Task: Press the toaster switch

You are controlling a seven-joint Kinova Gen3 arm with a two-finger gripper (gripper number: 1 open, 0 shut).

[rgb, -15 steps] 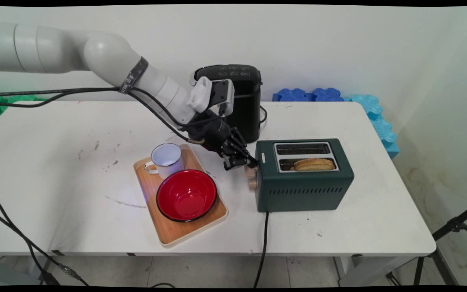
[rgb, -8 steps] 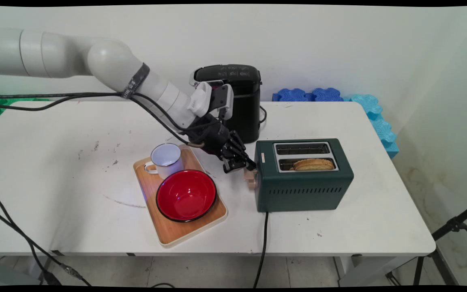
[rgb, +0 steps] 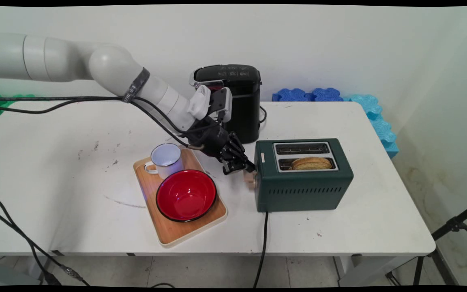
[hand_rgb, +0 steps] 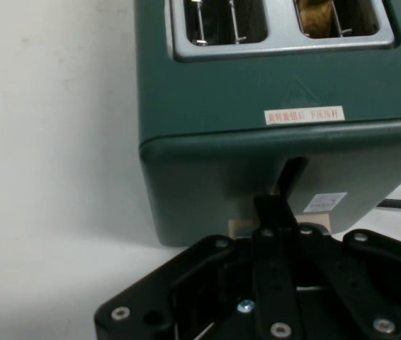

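black gripper (rgb: 239,165), closed narrow, sits at green toaster's (rgb: 304,190) left end lever (rgb: 251,179).

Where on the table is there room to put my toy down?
The bare table left of the wooden tray is the biggest free patch. There is also room in front of the green toaster. It is crowded between tray, toaster and black coffee machine, where the gripper is.

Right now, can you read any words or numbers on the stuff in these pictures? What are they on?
Nothing reads clearly.
White sticker with red characters on the dark green two-slot toaster: too blurred to read.
Second small white label lower on the toaster's end: too blurred.
Pale button markings on top of the black coffee machine: too small.
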